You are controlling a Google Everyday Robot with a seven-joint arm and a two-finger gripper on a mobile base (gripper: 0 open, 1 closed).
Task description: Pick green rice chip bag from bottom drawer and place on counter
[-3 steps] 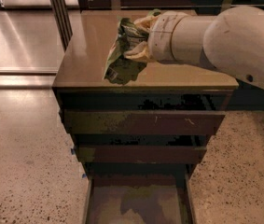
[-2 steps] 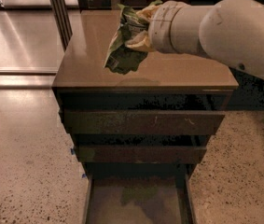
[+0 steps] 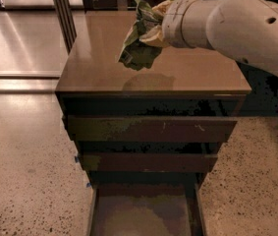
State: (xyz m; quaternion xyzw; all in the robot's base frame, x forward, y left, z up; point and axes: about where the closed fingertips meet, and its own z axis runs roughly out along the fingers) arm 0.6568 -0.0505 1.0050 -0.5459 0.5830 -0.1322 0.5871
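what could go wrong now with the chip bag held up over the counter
1. The hand grips the green rice chip bag by its upper part, above the counter and not resting on it. Released from here, the crumpled bag could bounce or slide on the glossy top.
2. The bag's shadow lies near the counter's front edge, so a slide forward could drop it back into the open bottom drawer.

The tool (image 3: 154,31), above the far worktop (image 3: 187,75), is only partly hidden behind the green rice chip bag (image 3: 137,45) it clamps. The near end of the bottom drawer (image 3: 143,215) is cut off.
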